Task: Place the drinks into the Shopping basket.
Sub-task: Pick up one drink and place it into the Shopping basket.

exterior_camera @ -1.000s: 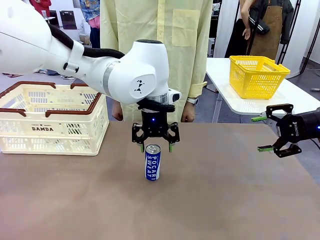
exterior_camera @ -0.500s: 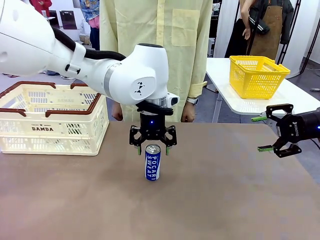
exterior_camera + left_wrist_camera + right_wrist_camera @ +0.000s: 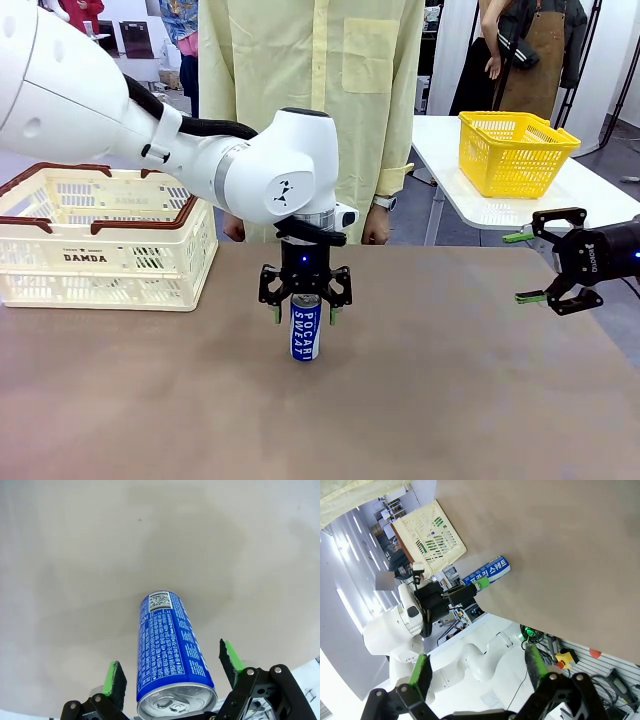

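Observation:
A blue drink can [image 3: 305, 333] with white lettering stands upright at the middle of the brown table. My left gripper [image 3: 304, 312] hangs straight over it, open, its green pads on either side of the can's top with a gap on each side. In the left wrist view the can [image 3: 170, 655] rises between the two pads [image 3: 116, 678]. The cream Shopping basket [image 3: 105, 238] marked DAMDA sits at the table's far left. My right gripper [image 3: 528, 267] hovers open and empty at the right edge; its wrist view shows the can [image 3: 487, 572] and the basket [image 3: 430, 535].
A person in a pale yellow coat [image 3: 310, 90] stands at the far side, hands down by the table edge. A smaller yellow basket [image 3: 515, 150] rests on a white table behind at the right. Open tabletop lies around the can.
My left gripper has come down from just above the can's top until its pads flank the upper part of the can. The right arm and the can have stayed still.

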You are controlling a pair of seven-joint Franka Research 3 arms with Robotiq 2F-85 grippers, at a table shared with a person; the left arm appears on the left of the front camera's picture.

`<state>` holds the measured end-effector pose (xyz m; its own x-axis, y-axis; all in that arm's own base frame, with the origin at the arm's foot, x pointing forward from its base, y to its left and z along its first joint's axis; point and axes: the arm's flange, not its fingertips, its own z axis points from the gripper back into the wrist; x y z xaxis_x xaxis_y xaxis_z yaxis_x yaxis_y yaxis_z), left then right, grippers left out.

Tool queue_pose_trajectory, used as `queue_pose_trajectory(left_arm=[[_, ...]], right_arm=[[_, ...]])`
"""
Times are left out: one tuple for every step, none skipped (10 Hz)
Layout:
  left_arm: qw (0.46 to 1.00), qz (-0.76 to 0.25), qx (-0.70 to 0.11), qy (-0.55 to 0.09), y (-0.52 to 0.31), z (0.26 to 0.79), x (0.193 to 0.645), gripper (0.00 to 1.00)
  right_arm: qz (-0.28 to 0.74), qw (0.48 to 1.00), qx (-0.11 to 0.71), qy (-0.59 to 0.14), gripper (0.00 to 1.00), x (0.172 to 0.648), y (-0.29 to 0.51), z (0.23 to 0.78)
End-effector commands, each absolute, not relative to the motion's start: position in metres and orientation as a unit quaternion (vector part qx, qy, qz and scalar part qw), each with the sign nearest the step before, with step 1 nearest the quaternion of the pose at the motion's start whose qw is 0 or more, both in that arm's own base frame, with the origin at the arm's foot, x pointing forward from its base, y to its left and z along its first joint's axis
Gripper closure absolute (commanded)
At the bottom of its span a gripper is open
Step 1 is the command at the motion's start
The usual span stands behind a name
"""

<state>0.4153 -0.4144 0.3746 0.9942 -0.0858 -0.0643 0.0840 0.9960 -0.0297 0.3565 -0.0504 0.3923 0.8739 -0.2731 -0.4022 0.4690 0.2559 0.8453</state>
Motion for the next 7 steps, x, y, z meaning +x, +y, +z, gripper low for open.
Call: queue_pose_trajectory(left_arm=[[0.999,-0.025,0.002,0.027,-0.4141,0.3748,0.4128,0.0],[0.999,-0.024,0.004,0.027,-0.4141,0.3743,0.4125,0.3],[0.999,-0.021,0.006,0.028,-0.414,0.3742,0.4121,0.9],[0.999,-0.022,0.006,0.028,-0.4135,0.3744,0.4117,1.0],[0.999,-0.024,0.003,0.025,-0.413,0.3746,0.4113,1.0],[0.999,-0.025,0.002,0.023,-0.4132,0.3744,0.4114,1.0],[0.999,-0.026,0.001,0.021,-0.4134,0.3738,0.4117,1.0]], right_arm=[[-0.24,0.787,0.561,0.092,0.0,0.3563,-0.0506,0.3967],[-0.24,0.787,0.561,0.092,0.0,0.3563,-0.0506,0.3967],[-0.24,0.787,0.561,0.092,0.0,0.3563,-0.0506,0.3967],[-0.24,0.787,0.561,0.092,0.0,0.3563,-0.0506,0.3967],[-0.24,0.787,0.561,0.092,0.0,0.3563,-0.0506,0.3967],[-0.24,0.787,0.561,0.092,0.0,0.3563,-0.0506,0.3967],[-0.24,0.787,0.561,0.092,0.0,0.3563,-0.0506,0.3967]])
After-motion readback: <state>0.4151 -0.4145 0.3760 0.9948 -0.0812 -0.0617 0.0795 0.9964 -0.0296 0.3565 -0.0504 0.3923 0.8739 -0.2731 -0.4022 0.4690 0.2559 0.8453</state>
